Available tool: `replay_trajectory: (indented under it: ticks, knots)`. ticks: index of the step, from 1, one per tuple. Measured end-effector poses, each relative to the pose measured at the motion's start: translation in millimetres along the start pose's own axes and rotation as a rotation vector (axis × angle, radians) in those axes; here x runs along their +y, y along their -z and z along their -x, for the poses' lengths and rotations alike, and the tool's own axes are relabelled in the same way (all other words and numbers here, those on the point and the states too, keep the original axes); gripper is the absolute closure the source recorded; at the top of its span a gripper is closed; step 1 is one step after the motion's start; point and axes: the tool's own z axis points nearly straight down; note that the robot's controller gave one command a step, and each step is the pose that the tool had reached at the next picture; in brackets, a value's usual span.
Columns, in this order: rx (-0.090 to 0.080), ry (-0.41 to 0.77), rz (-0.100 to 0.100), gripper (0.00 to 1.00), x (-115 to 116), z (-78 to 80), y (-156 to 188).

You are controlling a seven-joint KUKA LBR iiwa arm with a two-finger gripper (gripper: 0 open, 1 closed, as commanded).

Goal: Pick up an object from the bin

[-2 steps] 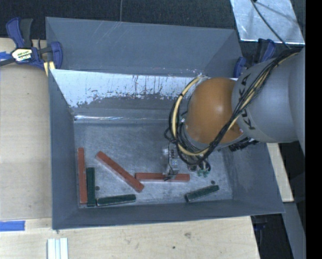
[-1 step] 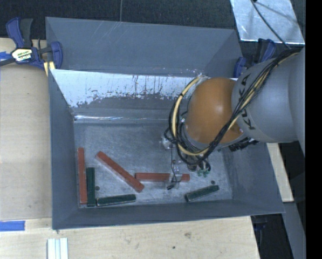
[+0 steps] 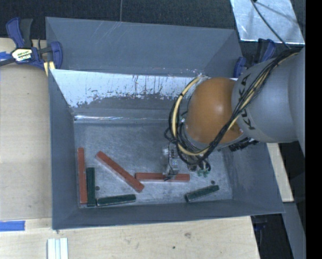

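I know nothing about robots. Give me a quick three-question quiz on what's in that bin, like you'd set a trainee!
1. How many dark green sticks lie on the floor of the bin?
2. True or false: the gripper is over the bin's left end.
3. Which thing lies just beneath the gripper?
A. a blue ball
B. a red-brown stick lying crosswise
C. a yellow cup

Key
1. Three.
2. False; it is right of the middle.
3. B.
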Motion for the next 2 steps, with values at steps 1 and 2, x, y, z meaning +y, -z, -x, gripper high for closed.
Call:
replay_trajectory:
  ticks: [1, 2]
  knots:
    - [0.0, 0.0, 0.0, 0.0, 0.0, 0.0, 0.0]
    - [0.0, 0.0, 0.0, 1.0, 0.0, 0.0, 0.0]
